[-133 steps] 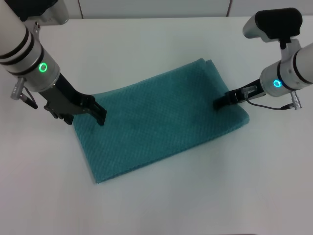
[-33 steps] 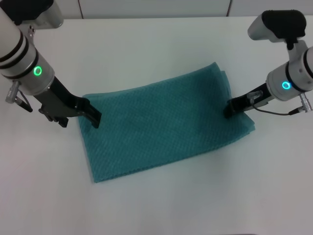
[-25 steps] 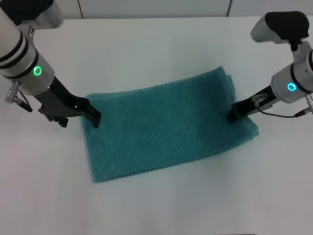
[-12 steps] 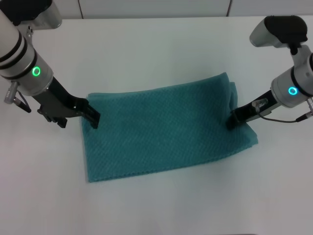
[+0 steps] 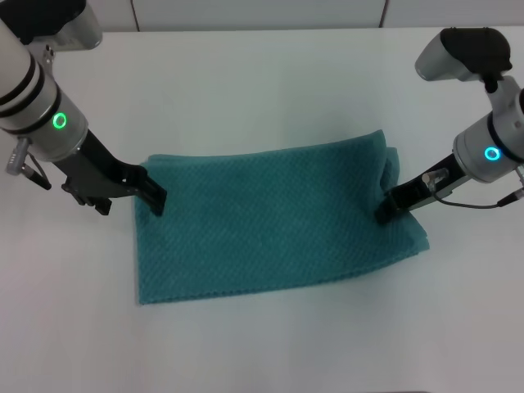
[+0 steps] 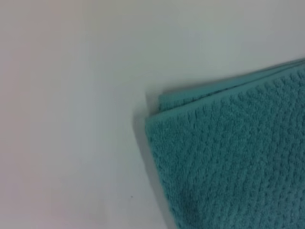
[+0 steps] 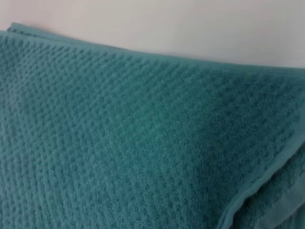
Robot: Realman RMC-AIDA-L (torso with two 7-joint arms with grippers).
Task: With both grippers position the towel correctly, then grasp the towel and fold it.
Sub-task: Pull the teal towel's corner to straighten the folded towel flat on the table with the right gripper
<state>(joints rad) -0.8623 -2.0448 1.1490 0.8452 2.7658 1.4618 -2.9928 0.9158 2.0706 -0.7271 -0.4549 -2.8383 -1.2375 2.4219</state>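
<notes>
White table point(image 5: 262, 90), towel point(image 5: 270, 217) now squarer.

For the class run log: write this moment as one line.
stage: positioning | towel: flat on table | left tool: at towel's left end | right tool: on towel's right end | fold: not started

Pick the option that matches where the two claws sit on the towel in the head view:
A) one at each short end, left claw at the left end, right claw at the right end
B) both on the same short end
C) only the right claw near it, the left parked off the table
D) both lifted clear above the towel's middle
A: the left claw hovers over the towel at its left end, and the right claw grips its bunched right end.
</notes>
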